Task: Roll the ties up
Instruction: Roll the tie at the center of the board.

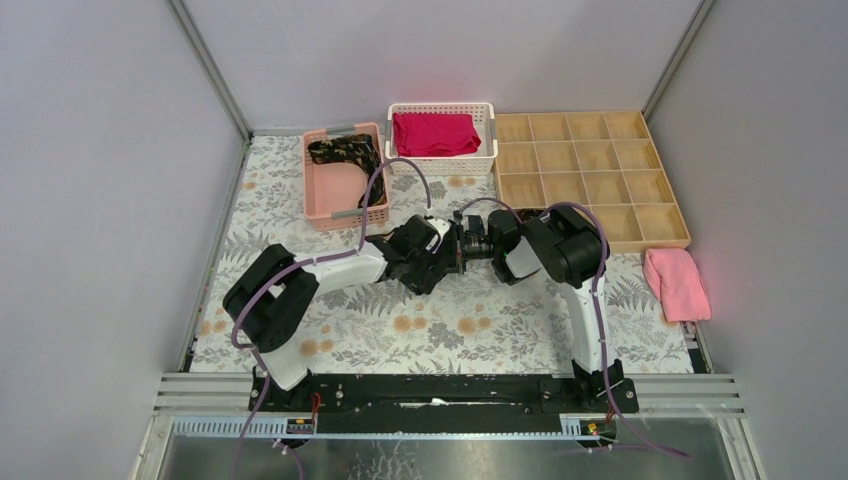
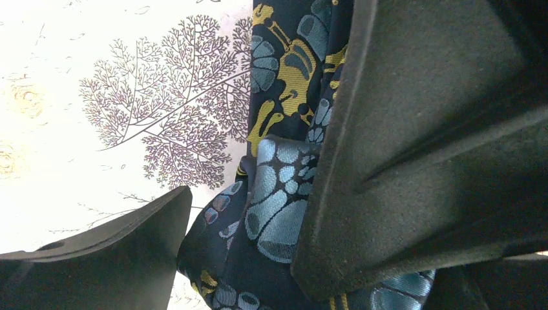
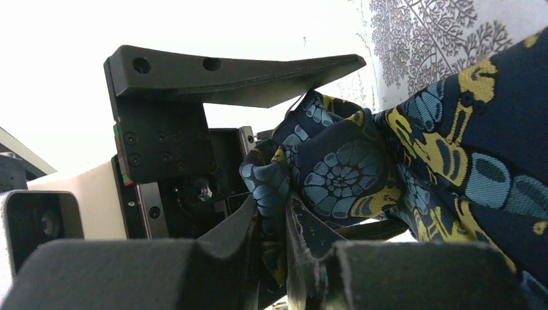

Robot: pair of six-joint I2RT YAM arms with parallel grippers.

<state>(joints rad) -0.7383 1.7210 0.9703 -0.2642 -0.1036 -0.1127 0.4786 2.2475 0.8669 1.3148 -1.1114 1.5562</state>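
A dark tie with blue and gold flowers (image 2: 278,194) is bunched into a loose coil between my two grippers, which meet at mid-table. My left gripper (image 2: 245,226) has its fingers on either side of the coil and touching it. This gripper also shows in the top view (image 1: 452,250). My right gripper (image 3: 284,219) is shut on a fold of the same tie (image 3: 336,168), pinched tight between its pads. In the top view (image 1: 478,245) the grippers hide the tie. A second dark patterned tie (image 1: 345,152) lies in the pink basket.
The pink basket (image 1: 345,215) stands at back left. Beside it is a white basket (image 1: 440,165) holding a folded red cloth (image 1: 435,133). A wooden compartment tray (image 1: 590,170) sits at back right. A pink towel (image 1: 677,283) lies at the right edge.
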